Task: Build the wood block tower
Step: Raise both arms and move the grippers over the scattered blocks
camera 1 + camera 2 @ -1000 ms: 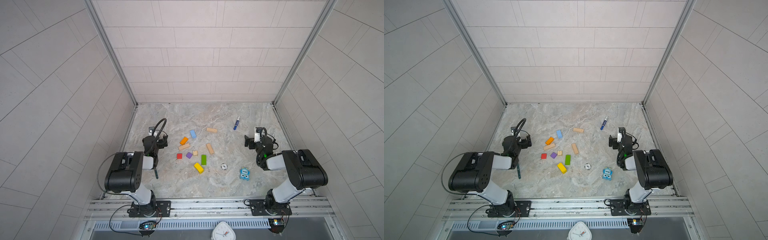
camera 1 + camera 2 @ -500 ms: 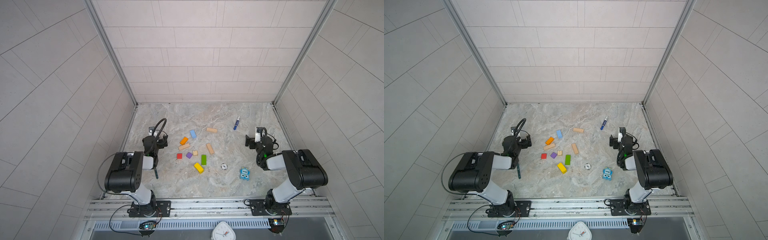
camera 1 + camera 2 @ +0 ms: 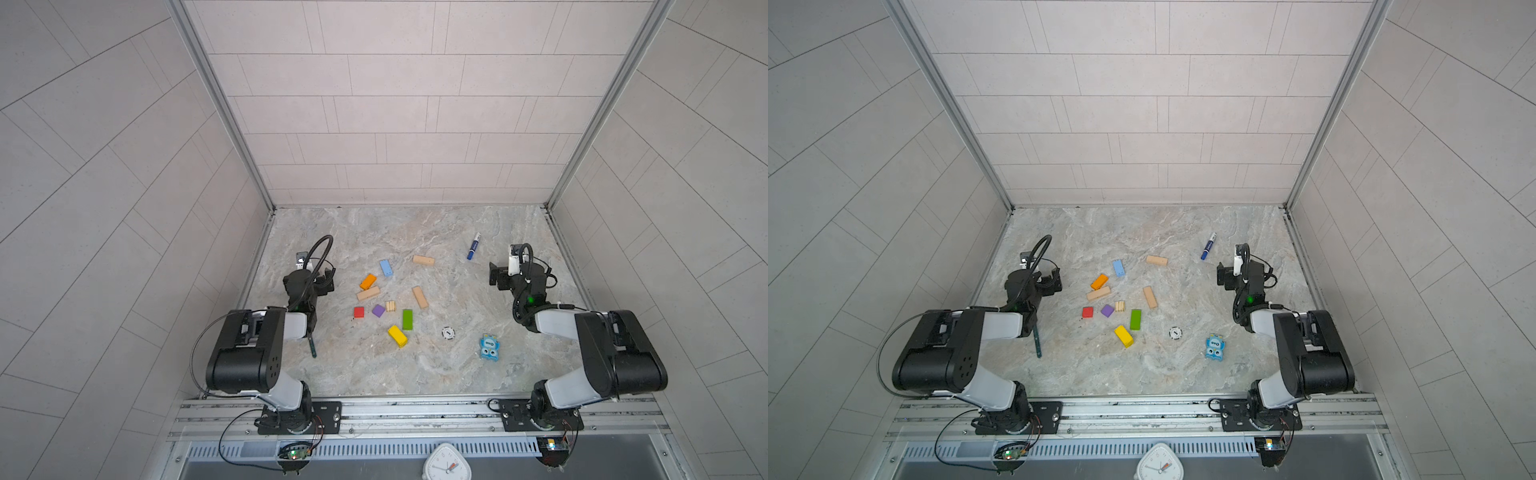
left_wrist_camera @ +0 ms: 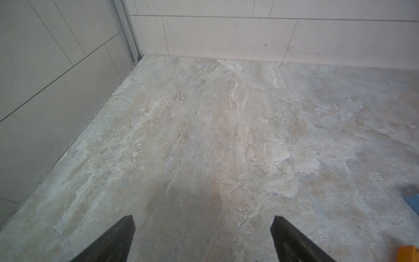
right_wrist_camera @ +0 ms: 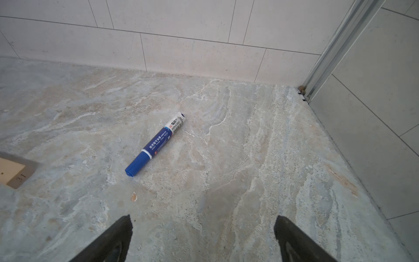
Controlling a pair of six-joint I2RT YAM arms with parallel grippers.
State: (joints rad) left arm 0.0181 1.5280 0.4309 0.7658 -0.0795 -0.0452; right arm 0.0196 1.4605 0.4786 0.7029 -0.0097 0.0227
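The wood blocks lie scattered between the left pincer and right pincer, both wide and empty.

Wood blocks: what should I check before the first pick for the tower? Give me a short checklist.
1. Left gripper open, empty: ok.
2. Right gripper open, empty: ok.
3. Wood blocks all in a single layer, none stacked: ok.
4. Finger room between tan block and orange block: cannot tell.
5. Marker pen and blue toy clear of the blocks: ok.
6. Either gripper lined up over a block: not ok.
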